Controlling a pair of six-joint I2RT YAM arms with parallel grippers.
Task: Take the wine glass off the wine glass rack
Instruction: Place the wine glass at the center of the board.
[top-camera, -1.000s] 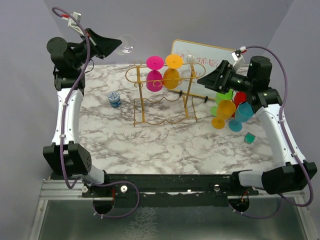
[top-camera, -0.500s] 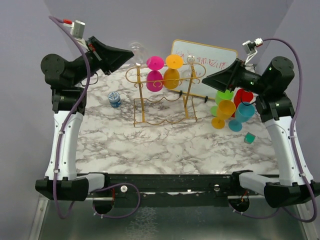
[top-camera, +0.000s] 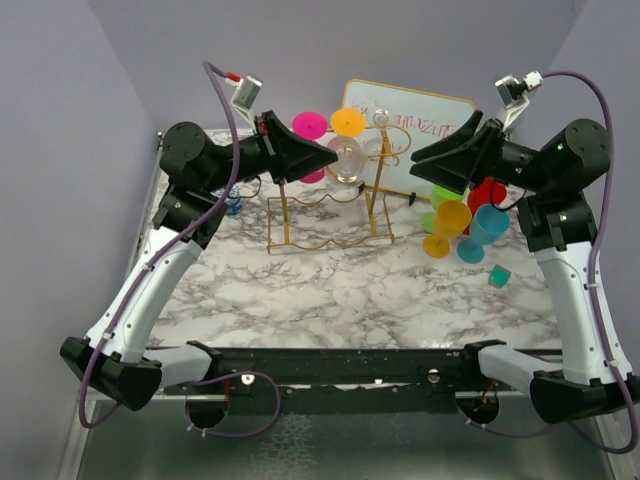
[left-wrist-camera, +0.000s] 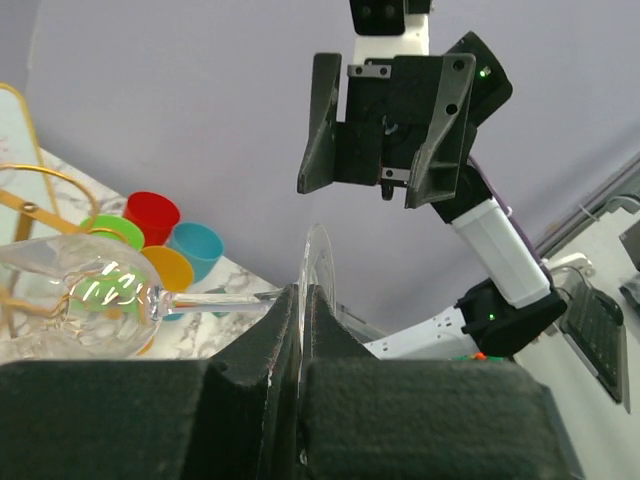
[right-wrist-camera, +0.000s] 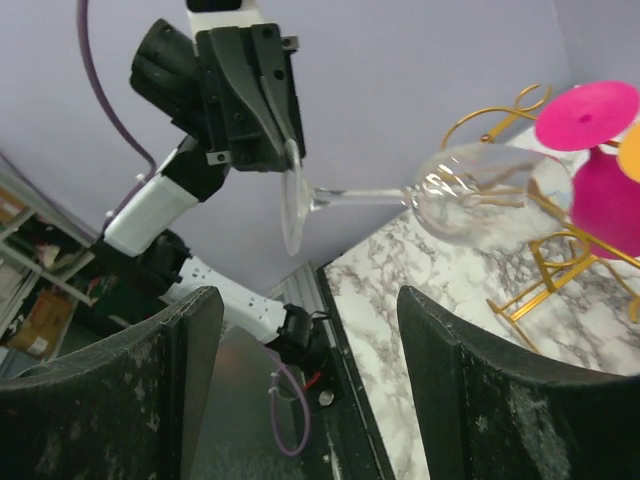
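As clear stemmed wine glass (right-wrist-camera: 480, 190) is pinched by foot only (left gripper (left-wrist-camera: 302, 300); right gripper (right-wrist-camera: 310, 300) agape), it's prob. easily dropped.

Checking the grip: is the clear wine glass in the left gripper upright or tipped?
Tipped sideways: the wine glass has a level stem, its foot pinched in the shut left gripper.

Wine glass (top-camera: 347, 160) in left claw (left-wrist-camera: 301, 297), left of cups (top-camera: 452, 215)
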